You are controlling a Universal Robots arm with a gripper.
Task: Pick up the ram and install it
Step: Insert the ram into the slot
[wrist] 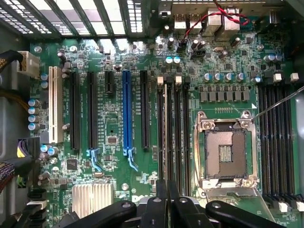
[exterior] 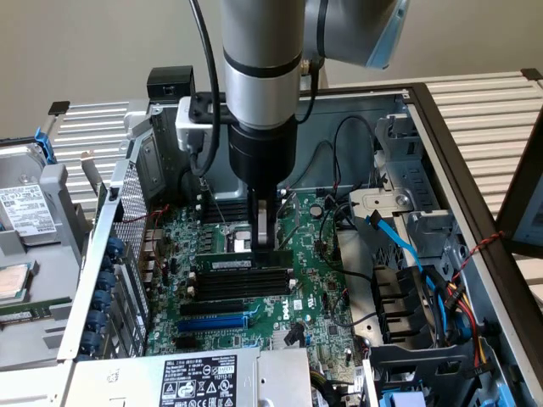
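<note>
Silver metal box (exterior: pixel 280 370) with a black label sits nearest in the exterior view, then a long blue expansion slot (exterior: pixel 216 322) and black empty memory slots (exterior: pixel 242 285). Just beyond, the ram (exterior: pixel 231 264), a thin green stick, lies along the next slot; the black gripper (exterior: pixel 268 244), fingers pressed nearly together, stands on its end toward the exterior view's right. Above it the silver arm (exterior: pixel 259 76) blocks the board behind, a thick black cable (exterior: pixel 200 55) hanging alongside.

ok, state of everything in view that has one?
ram: sitting in a slot, latching unclear
gripper: shut, tip by the ram's end
other memory slots: empty
CPU socket: empty
blue expansion slot: empty
case: side open
</note>
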